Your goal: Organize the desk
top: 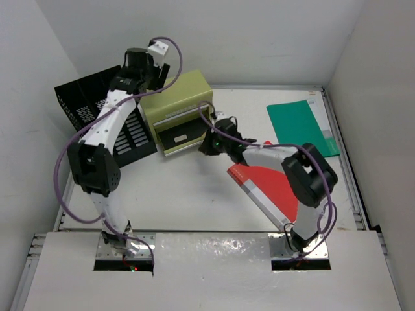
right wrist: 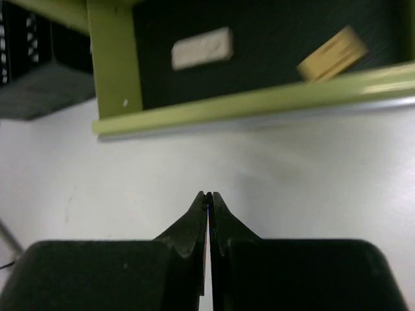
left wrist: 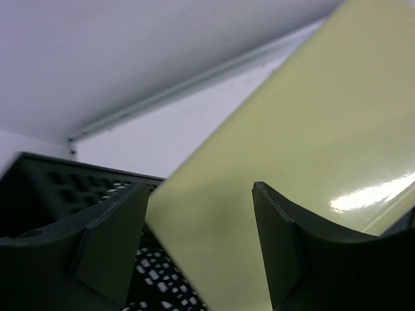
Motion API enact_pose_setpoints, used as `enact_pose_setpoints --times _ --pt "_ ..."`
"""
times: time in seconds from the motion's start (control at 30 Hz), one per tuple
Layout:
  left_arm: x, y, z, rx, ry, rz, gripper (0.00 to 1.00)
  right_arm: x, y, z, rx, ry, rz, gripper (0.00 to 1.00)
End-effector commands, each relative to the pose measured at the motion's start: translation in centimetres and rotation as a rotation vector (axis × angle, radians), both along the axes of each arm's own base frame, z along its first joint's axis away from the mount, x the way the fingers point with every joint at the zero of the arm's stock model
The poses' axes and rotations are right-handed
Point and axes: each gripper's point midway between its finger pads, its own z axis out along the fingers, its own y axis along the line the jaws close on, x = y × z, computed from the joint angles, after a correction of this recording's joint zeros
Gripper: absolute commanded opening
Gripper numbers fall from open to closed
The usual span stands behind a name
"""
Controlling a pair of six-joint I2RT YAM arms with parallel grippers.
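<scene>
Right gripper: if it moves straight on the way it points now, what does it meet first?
The right gripper would probably meet the open green drawer's front wall, past bare desk; height unclear.

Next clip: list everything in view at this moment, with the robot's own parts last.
flat white desk: one, white, under everything.
glossy olive-green drawer box: one, olive-green, far left of centre, drawer open.
small white block: one, white, inside the open drawer.
small tan block: one, tan, inside the open drawer.
black perforated tray: one, black, far left, beside the box.
flat green folder: one, green, far right.
flat red folder: one, red, near right, partly under the right arm.
left gripper: one, black, open, over the box.
right gripper: one, black, shut, empty, before the drawer.
</scene>
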Motion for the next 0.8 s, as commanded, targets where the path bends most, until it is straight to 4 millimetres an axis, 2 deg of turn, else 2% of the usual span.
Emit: enact_pose_setpoints --times 0.0,0.13,0.2,0.23,0.27,0.3,0.33,0.37,0.4,0.43,0.6,0.77 --pt "1.4 -0.2 0.5 -0.04 -0.023 0.02 0.64 -0.1 4.0 2.2 0.185 0.048 -0.028 0.0" --pt "2.7 -0.1 -1.0 -0.033 -0.019 0.033 0.64 0.3 5.6 -1.3 0.208 0.16 -0.047 0.0" --pt "3.1 -0.1 -1.9 -0.031 -0.007 0.034 0.64 1.0 6.0 -2.0 0.221 0.18 -0.075 0.0" --pt "3.1 -0.1 -2.3 -0.027 -0.002 0.033 0.64 1.0 6.1 -3.5 0.213 0.208 -0.088 0.0" --pt "3.2 -0.1 -2.6 -0.025 0.0 0.032 0.64 1.1 6.5 -3.9 0.235 0.234 -0.101 0.0" --pt "3.3 -0.1 -3.3 -0.021 0.007 0.035 0.64 1.9 7.1 -3.2 0.266 0.206 -0.095 0.0" --pt "3.3 0.0 -3.6 -0.018 0.01 0.033 0.64 2.3 7.5 -3.9 0.26 0.204 -0.092 0.0" --pt "3.3 0.0 -3.9 -0.016 0.014 0.033 0.64 2.8 7.8 -3.7 0.256 0.186 -0.083 0.0" --pt "3.1 0.0 -4.7 -0.01 0.027 0.028 0.64 3.8 8.5 -2.6 0.267 0.154 -0.076 0.0" --pt "3.0 0.0 -4.9 -0.008 0.03 0.026 0.64 4.2 8.6 -2.5 0.261 0.143 -0.076 0.0" --pt "2.5 0.0 -5.9 0.008 0.035 0.008 0.64 7.3 7.8 -1.6 0.199 0.018 -0.153 0.0" --pt "2.2 -0.3 -6.6 0.007 0.053 -0.015 0.63 9.0 8.0 -1.6 0.223 -0.03 -0.193 0.0"
